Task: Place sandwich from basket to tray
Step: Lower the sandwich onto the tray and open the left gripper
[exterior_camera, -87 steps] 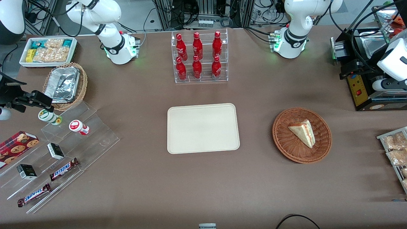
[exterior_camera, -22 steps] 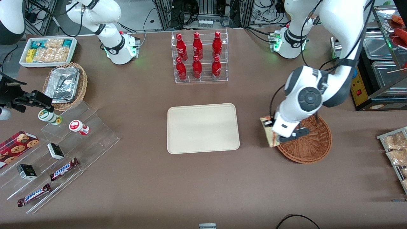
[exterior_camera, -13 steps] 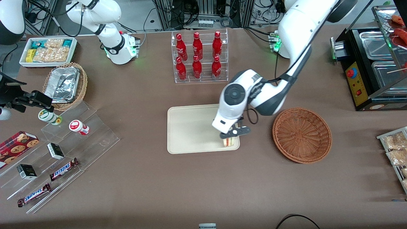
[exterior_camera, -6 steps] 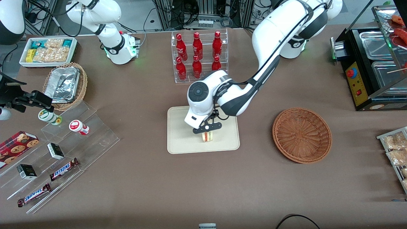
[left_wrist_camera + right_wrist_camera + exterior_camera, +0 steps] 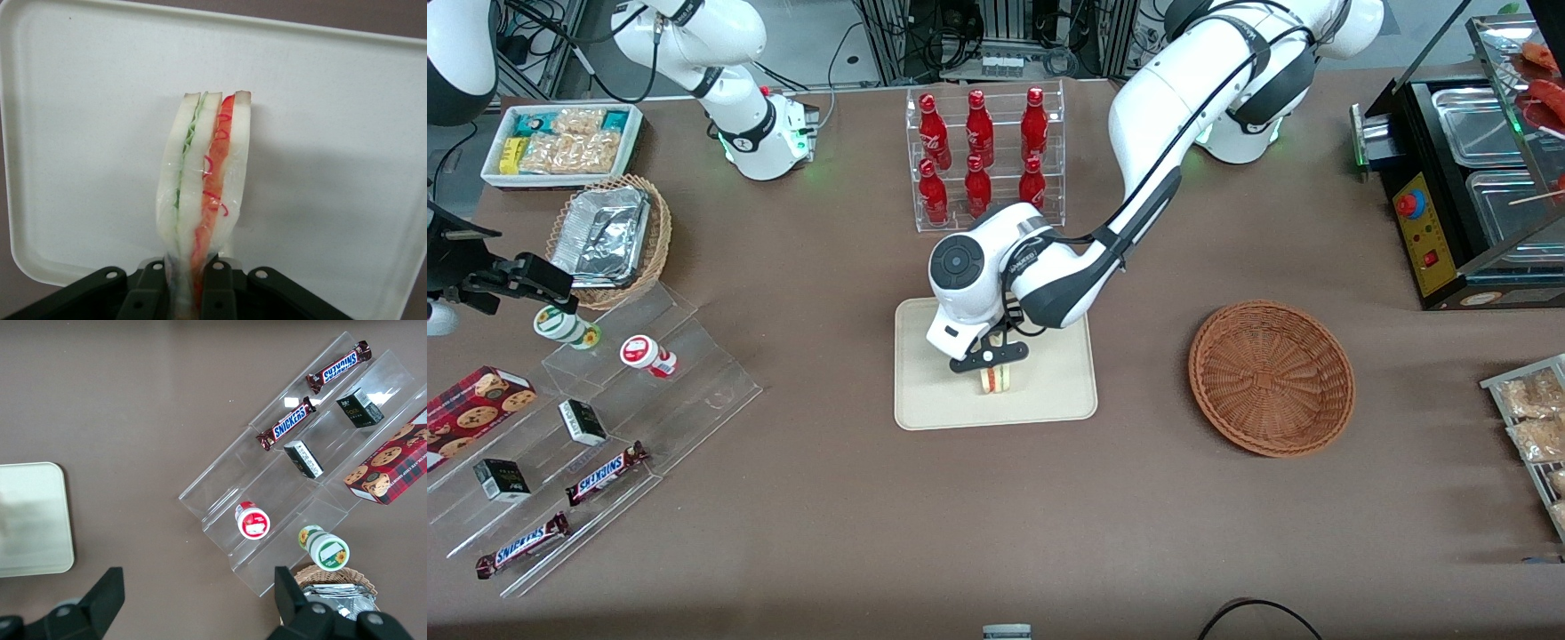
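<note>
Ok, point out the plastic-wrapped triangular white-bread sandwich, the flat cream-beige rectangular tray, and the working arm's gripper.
plastic-wrapped triangular white-bread sandwich [image 5: 203,187]: left wrist view, its layered edge.
flat cream-beige rectangular tray [image 5: 925,391]: front view, bare floor.
gripper [image 5: 190,283]: left wrist view, between fingertips, over the tray, shut on the sandwich.

Brown cloth-covered table; equipment racks with cables along its edge farthest from front camera.

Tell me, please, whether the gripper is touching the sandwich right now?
Touching. The left wrist view shows the gripper shut on the sandwich, its fingers pinching the wrapped end, above the tray.
</note>
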You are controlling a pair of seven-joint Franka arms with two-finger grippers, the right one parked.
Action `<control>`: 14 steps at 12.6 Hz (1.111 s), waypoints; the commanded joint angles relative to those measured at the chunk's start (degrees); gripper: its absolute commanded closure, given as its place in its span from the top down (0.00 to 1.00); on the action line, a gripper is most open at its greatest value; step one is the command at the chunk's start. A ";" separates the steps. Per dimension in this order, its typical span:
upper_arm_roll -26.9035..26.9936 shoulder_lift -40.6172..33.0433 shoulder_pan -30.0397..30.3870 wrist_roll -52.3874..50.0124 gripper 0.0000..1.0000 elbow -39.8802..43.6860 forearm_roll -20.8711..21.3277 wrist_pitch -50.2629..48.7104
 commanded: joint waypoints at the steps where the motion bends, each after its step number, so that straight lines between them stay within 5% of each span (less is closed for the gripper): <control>1: 0.73 1.76 -1.28 -1.70 0.00 2.80 1.01 -1.91; 5: 0.73 2.55 -1.28 -4.51 0.00 2.80 1.01 -1.30; 6: 0.73 2.64 -1.28 -4.60 0.42 2.80 1.01 -0.69; 7: 0.73 2.73 -1.20 -4.43 0.99 2.54 1.01 -0.25; 14: 1.61 -2.35 -0.23 -3.81 1.00 2.80 0.75 -3.13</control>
